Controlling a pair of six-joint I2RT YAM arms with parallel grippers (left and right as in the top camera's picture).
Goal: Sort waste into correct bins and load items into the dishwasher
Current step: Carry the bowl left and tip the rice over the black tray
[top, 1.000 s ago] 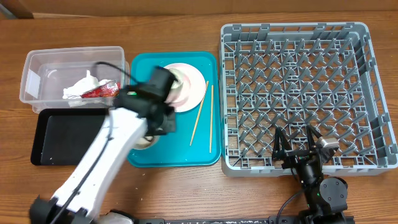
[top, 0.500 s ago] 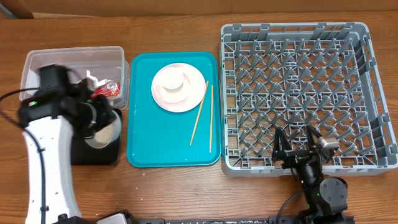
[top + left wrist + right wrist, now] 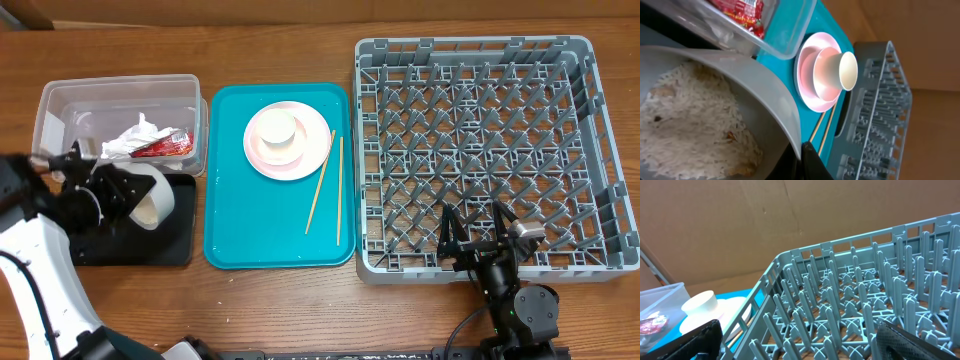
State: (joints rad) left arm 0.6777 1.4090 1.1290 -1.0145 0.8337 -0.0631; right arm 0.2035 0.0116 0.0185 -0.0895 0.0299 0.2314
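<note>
My left gripper [image 3: 118, 190] is shut on the rim of the pale grey-green bowl [image 3: 152, 196] and holds it tilted over the black tray [image 3: 150, 240]. In the left wrist view the fingers [image 3: 802, 152] pinch the bowl's wall [image 3: 755, 95], and white rice [image 3: 690, 115] lies inside. The red-and-white wrapper [image 3: 150, 145] lies in the clear tub [image 3: 60, 105]. The white cup [image 3: 277, 128] sits in the small pink bowl [image 3: 822, 75] on the pink plate [image 3: 305, 150]. Two chopsticks [image 3: 322, 180] lie beside it. My right gripper [image 3: 475, 232] is open and empty at the dish rack's [image 3: 480, 60] front edge.
The teal tray [image 3: 235, 220] carries the plate stack and the chopsticks, between the bins and the rack. The right wrist view looks across the rack's pegs [image 3: 865, 305] toward the cup [image 3: 700, 305]. A cardboard wall stands behind the table.
My left arm has carried the grey-green bowl from the teal tray leftward to above the black tray and tilted it. The right arm has not moved.
</note>
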